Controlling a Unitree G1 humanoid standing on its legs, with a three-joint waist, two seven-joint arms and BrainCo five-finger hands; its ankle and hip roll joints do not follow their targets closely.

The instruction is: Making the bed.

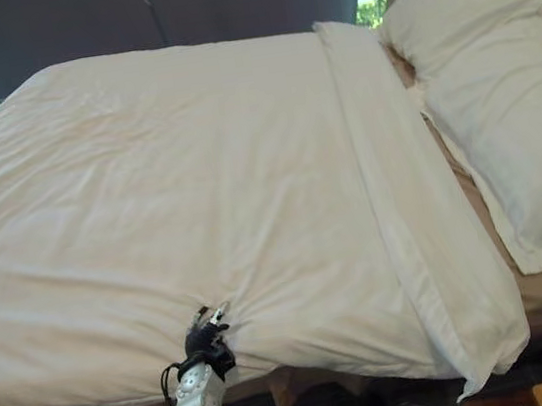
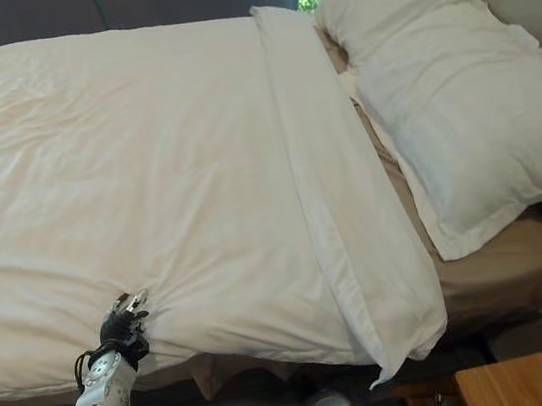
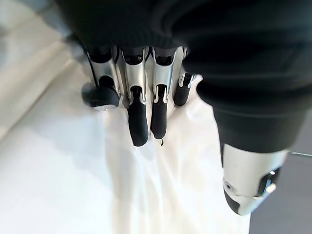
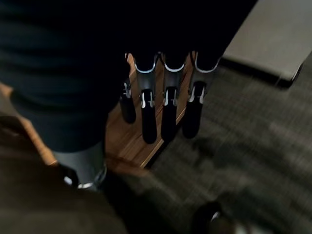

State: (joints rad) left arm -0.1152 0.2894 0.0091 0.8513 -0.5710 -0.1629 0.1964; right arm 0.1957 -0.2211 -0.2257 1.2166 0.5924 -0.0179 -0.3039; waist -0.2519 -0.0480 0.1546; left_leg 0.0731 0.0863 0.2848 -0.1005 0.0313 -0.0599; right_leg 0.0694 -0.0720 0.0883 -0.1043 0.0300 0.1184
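- The left robot hand [image 1: 209, 335] rests open on the white duvet [image 1: 179, 196], at the near edge of the bed in the lower middle of the frame. I judge that a strong pull may let the cloth slip out, because the pinch takes little material.
- Creases run from near this hand into the duvet. A pull on the cloth to one side would probably drag them further and disturb the folded-back band [image 1: 403, 205] beside the pillow [image 1: 499, 100], at the right of the frame.
- In the left wrist view the fingers [image 3: 138, 122] are spread open over the white cloth and do not gather it; the thumb [image 3: 251, 180] stands apart.
- The right robot hand [image 4: 161, 112] hangs with straight, relaxed fingers over a wooden board [image 4: 131, 141] and dark carpet [image 4: 253, 146], and it holds nothing.
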